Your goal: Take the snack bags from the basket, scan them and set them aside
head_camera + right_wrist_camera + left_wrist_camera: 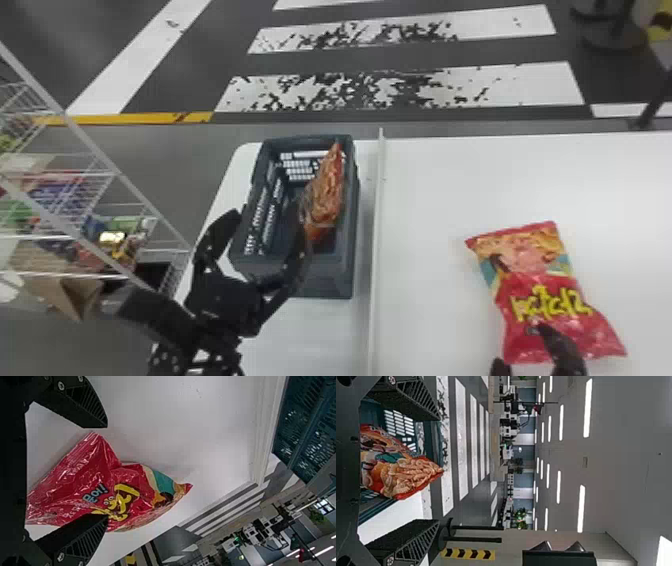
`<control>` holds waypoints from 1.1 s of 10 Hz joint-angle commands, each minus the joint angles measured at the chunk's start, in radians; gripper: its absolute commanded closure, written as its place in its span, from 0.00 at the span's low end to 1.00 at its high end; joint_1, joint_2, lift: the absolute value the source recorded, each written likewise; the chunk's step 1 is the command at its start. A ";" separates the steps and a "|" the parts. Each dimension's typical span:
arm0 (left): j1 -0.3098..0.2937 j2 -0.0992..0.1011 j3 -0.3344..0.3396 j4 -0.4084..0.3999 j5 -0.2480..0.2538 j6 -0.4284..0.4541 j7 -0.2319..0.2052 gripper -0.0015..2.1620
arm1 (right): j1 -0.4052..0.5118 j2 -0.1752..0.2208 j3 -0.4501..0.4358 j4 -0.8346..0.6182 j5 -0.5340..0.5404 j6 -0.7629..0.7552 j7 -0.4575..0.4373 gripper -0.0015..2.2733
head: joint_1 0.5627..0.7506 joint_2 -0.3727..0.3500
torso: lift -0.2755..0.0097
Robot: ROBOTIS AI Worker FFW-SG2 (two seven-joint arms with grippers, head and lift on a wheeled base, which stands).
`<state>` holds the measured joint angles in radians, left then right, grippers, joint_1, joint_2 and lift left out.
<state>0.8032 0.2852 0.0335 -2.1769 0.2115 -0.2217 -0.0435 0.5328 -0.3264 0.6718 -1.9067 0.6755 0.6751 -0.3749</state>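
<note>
Right claw [520, 344] partly below head view's edge

From my station, I'm holding the left gripper [270, 222] out ahead with its two fingers spread wide, while the right gripper [520, 345] is also gaping, low on the right side.

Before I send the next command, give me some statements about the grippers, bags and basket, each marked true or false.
1. A snack bag is in the basket. True.
2. The left gripper is shut. False: the left gripper's fingers stand apart.
3. The right gripper has its fingers apart. True.
4. The other bag lies left of the basket. False: the other bag lies to its right, past the raised white strip.
</note>
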 commanded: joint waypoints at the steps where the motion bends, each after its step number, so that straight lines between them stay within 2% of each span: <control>1: -0.001 0.005 0.000 -0.001 0.003 0.006 -0.002 0.04 | -0.016 0.015 -0.003 0.031 0.012 0.024 -0.001 0.10 | 0.70 0.80 | 0.70; 2: -0.004 0.005 0.000 -0.003 0.003 0.012 -0.002 0.04 | -0.024 0.021 -0.003 0.038 0.012 0.051 -0.024 0.10 | 0.70 0.78 | 0.70; 3: -0.010 0.003 -0.006 -0.004 0.000 0.028 -0.004 0.04 | -0.031 0.024 -0.003 0.043 0.009 0.070 -0.027 0.18 | 0.70 0.76 | 0.70; 4: -0.016 0.003 -0.012 -0.004 -0.001 0.043 -0.009 0.04 | -0.036 0.026 -0.003 0.043 0.007 0.088 -0.033 0.61 | 0.70 0.75 | 0.70; 5: -0.018 0.002 -0.015 -0.004 -0.004 0.043 -0.009 0.04 | -0.036 0.024 0.000 0.041 0.015 0.104 -0.053 0.96 | 0.70 0.73 | 0.70; 6: -0.018 0.000 -0.015 -0.004 -0.006 0.068 -0.015 0.04 | -0.022 0.006 0.012 0.026 0.026 0.057 -0.087 0.99 | 0.70 0.70 | 0.70; 8: -0.018 -0.003 -0.015 -0.003 -0.006 0.068 -0.015 0.04 | -0.002 0.003 0.000 -0.012 0.030 -0.001 -0.107 0.99 | 0.70 0.71 | 0.70; 9: -0.022 -0.003 -0.023 -0.003 -0.008 0.068 -0.015 0.04 | 0.018 0.003 -0.037 -0.049 -0.020 -0.050 -0.105 0.99 | 0.70 0.73 | 0.70; 11: -0.025 -0.004 -0.029 0.000 -0.014 0.071 -0.015 0.04 | 0.056 0.007 -0.196 -0.204 -0.313 -0.120 -0.052 0.99 | 0.70 0.71 | 0.70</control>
<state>0.7785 0.2807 0.0057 -2.1776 0.2002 -0.1499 -0.0583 0.5783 -0.3210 0.5214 -2.0680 0.4444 0.5729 -0.4269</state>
